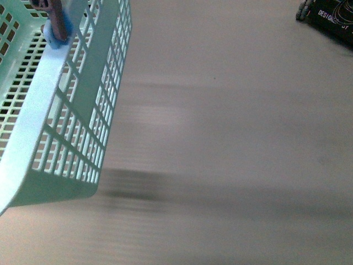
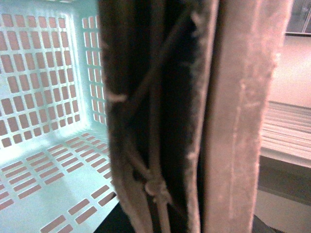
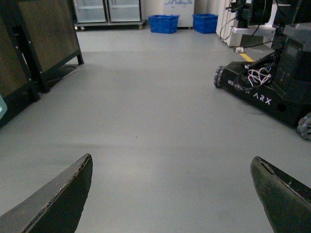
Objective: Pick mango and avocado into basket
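The basket (image 1: pixel 55 110) hangs tilted above the floor (image 3: pixel 146 97), its handles (image 2: pixel 155 121) gripped by the left end effector. The right end effector (image 3: pixel 171 159) gapes wide, holding nothing. Level carrying seems wise.

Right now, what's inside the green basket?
No fruit shows. In the left wrist view the basket shows only its bare slotted floor and walls. The brown handles sit close to the camera and cover the rest of the inside, so that part can't be checked.
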You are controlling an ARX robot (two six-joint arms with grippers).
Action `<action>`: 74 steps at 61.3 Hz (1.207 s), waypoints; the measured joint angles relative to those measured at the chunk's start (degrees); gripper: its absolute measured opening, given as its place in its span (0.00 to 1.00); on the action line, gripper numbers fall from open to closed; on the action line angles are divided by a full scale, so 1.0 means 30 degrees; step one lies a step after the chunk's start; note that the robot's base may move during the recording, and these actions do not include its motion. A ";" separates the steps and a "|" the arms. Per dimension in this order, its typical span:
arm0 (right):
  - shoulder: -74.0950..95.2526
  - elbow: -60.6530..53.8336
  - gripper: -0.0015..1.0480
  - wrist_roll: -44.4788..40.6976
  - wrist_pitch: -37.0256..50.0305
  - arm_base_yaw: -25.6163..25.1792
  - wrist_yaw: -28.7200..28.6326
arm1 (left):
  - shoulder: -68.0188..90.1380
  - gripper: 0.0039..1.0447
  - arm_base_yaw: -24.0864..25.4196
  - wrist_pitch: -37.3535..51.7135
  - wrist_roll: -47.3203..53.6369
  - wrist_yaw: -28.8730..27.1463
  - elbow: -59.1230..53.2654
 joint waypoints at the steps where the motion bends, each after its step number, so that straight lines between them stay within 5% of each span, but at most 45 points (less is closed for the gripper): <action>1: 0.0000 0.0000 0.92 0.0000 0.0000 0.0000 0.0000 | 0.0000 0.14 0.0000 0.0000 0.0000 0.0000 -0.0007; 74: 0.0000 0.0000 0.92 0.0000 0.0000 0.0000 0.0000 | 0.0015 0.14 0.0000 -0.0007 0.0000 -0.0015 -0.0015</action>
